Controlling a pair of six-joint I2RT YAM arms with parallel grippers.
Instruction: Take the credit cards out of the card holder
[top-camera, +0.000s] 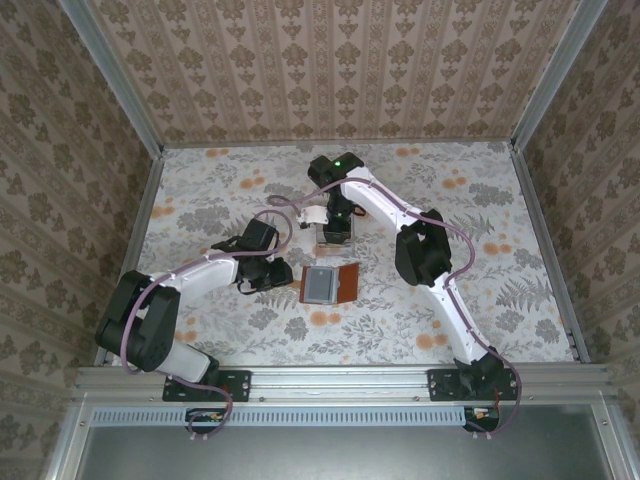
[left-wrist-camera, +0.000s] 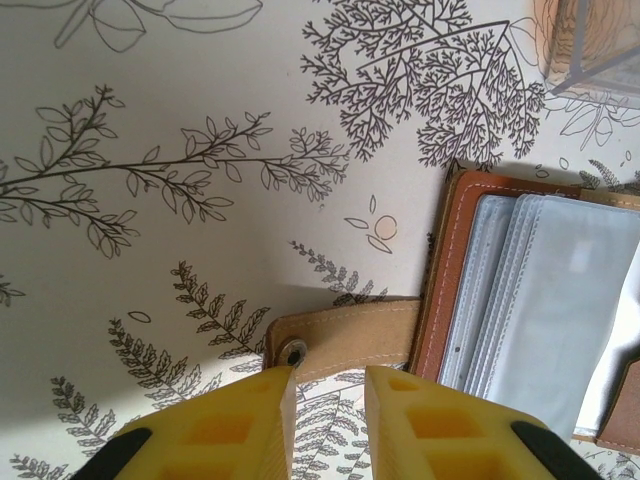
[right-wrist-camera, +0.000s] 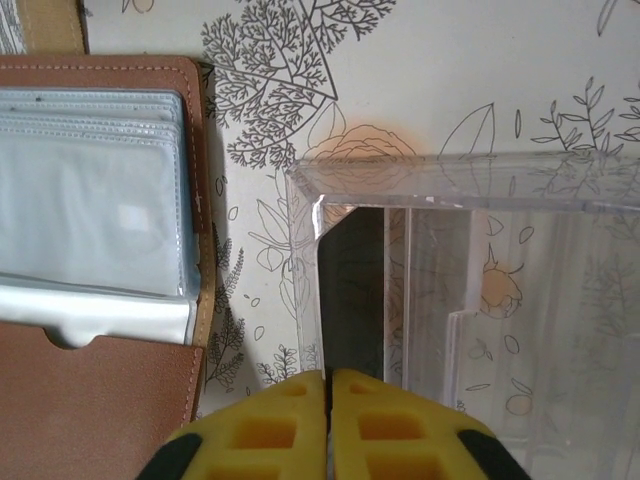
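Note:
The card holder (top-camera: 328, 284) lies open mid-table, reddish-brown leather with grey-blue pocket panels (right-wrist-camera: 90, 200). Its tan snap strap (left-wrist-camera: 350, 340) sticks out toward my left gripper (left-wrist-camera: 328, 400). That gripper is open just at the strap's edge, with bare table between its yellow fingers. My right gripper (right-wrist-camera: 328, 385) is shut on a dark credit card (right-wrist-camera: 352, 290). The card hangs down inside the left end of a small clear plastic tray (right-wrist-camera: 500, 170), just beyond the card holder (right-wrist-camera: 100, 400). In the top view the right gripper (top-camera: 335, 225) points down over the tray.
The clear tray (top-camera: 335, 237) stands just behind the card holder; I also see its corner in the left wrist view (left-wrist-camera: 590, 40). Patterned walls close the table on three sides. Floral tabletop lies bare to the left and right of the arms.

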